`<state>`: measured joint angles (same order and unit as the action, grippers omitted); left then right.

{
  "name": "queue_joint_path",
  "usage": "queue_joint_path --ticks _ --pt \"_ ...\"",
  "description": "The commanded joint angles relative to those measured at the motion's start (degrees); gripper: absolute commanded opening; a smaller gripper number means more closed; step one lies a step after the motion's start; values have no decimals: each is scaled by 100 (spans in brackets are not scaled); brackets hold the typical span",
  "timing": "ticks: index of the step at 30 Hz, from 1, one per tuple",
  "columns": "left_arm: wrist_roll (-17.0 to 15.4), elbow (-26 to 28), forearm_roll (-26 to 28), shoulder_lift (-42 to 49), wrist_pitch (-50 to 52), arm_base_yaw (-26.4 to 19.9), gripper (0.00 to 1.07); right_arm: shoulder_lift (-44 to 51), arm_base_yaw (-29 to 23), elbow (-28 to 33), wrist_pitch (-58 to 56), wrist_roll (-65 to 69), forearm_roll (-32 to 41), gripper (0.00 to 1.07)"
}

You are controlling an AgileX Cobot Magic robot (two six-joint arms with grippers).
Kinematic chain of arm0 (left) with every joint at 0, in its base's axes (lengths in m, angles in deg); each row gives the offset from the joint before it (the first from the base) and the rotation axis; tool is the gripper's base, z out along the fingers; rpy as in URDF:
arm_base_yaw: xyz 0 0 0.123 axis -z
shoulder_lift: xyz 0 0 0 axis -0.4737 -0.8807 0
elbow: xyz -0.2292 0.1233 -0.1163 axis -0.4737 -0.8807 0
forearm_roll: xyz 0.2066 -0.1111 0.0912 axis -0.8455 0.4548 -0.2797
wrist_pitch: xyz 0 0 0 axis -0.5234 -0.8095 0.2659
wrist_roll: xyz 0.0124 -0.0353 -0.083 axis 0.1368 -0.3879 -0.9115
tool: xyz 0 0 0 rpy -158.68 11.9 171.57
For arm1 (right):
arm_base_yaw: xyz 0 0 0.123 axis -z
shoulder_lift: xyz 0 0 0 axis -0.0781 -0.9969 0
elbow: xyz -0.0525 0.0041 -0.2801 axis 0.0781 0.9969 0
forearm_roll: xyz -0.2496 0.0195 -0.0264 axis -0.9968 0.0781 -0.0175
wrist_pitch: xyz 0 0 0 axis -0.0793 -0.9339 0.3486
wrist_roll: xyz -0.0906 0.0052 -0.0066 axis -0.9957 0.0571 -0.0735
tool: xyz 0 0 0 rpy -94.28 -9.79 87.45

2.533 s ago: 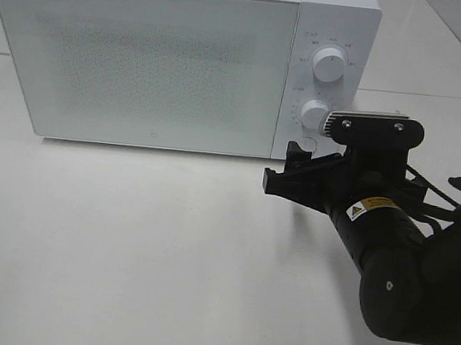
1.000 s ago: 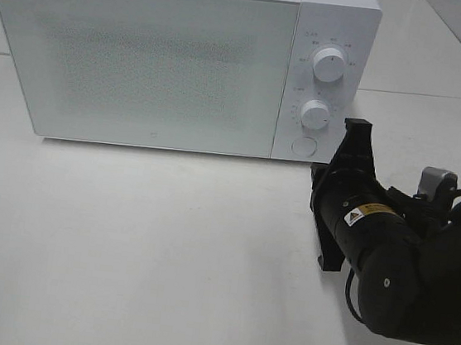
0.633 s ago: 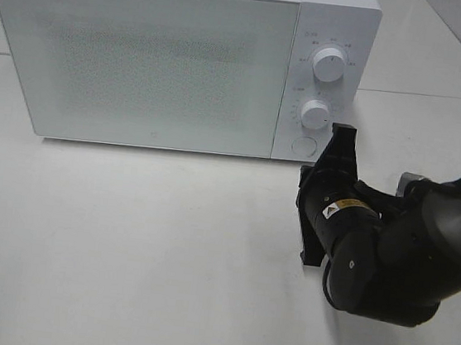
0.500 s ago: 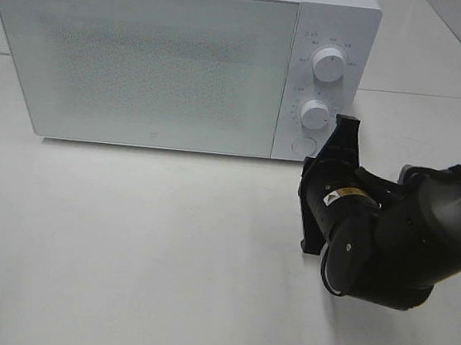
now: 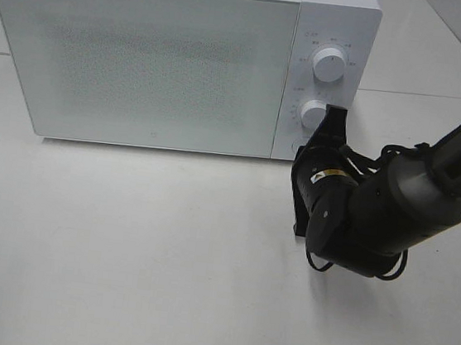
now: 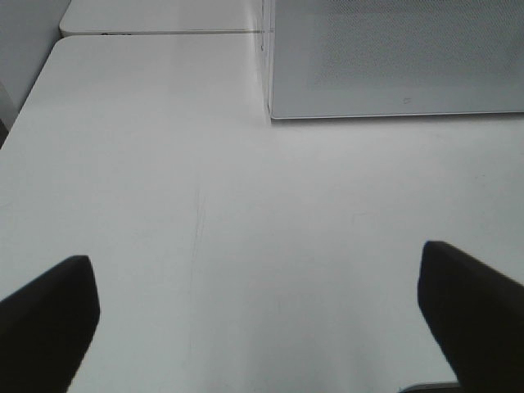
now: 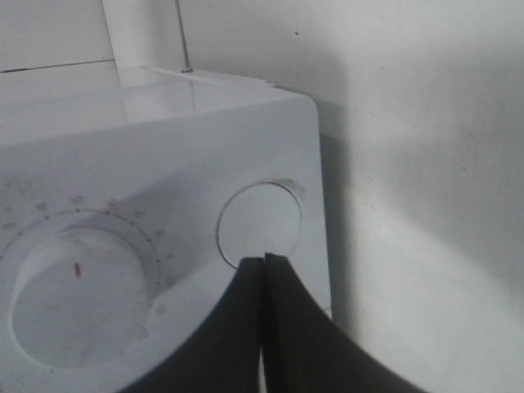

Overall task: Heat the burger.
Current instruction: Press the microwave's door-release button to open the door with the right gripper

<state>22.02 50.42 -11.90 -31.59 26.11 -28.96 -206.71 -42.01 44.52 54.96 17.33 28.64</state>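
The right hand, clenched on nothing, points its tips at the round button of the microwave just ahead, far nearer than the released left hand; the burger is nowhere in view.

There is one white microwave. Its panel has two dials, an upper knob and a lower knob, and one round button. Two hands show: left hand, right hand.
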Motion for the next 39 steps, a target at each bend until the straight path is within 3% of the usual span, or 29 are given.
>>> queue_joint_path --ticks 1,39 --pt "-40 -17 -6 46 52 -17 98 6 138 -155 0 -378 57 0" --pt "-34 -17 -6 46 52 -17 98 -814 223 -1238 275 -590 143 0"
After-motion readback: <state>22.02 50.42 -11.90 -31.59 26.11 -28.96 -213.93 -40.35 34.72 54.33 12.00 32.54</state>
